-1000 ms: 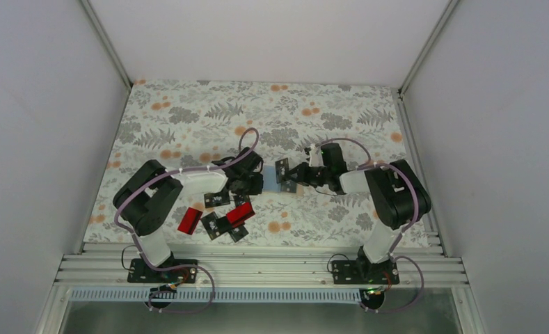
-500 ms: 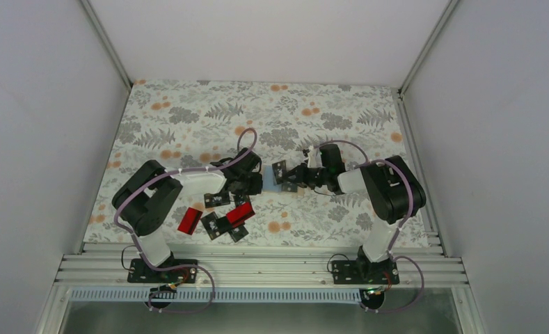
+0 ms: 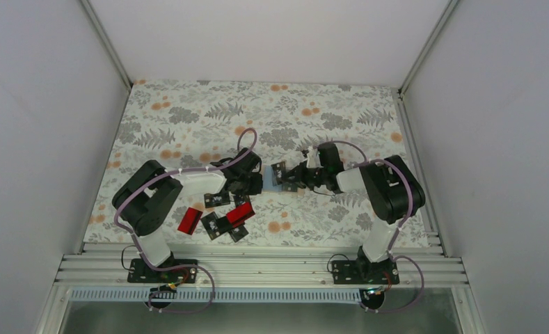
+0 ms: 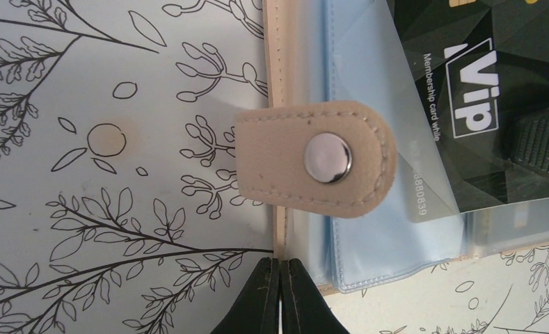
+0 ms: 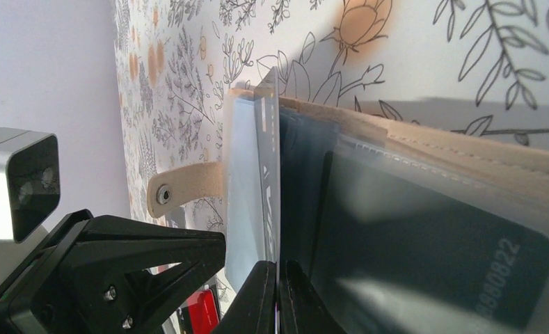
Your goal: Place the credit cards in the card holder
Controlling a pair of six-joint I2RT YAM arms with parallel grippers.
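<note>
The card holder (image 3: 271, 184) lies open on the floral cloth, tan outside and light blue inside (image 4: 369, 254), its snap strap (image 4: 313, 163) folded over. My left gripper (image 3: 255, 183) is shut on the holder's tan left edge (image 4: 280, 268). My right gripper (image 3: 290, 177) is shut on a black credit card (image 3: 279, 172), seen edge-on in the right wrist view (image 5: 272, 174). The card's lower part sits under a clear pocket in the left wrist view (image 4: 494, 90). Another dark card (image 5: 431, 257) sits in a pocket. More black and red cards (image 3: 223, 216) lie near the left arm.
A red card (image 3: 189, 220) lies apart at the front left, and a black card (image 3: 217, 200) sits under the left forearm. The left gripper's body (image 5: 104, 278) stands close beside the holder in the right wrist view. White walls enclose the cloth.
My right gripper has turned slightly with the black card, still over the holder. The left arm and the loose cards have not moved.
</note>
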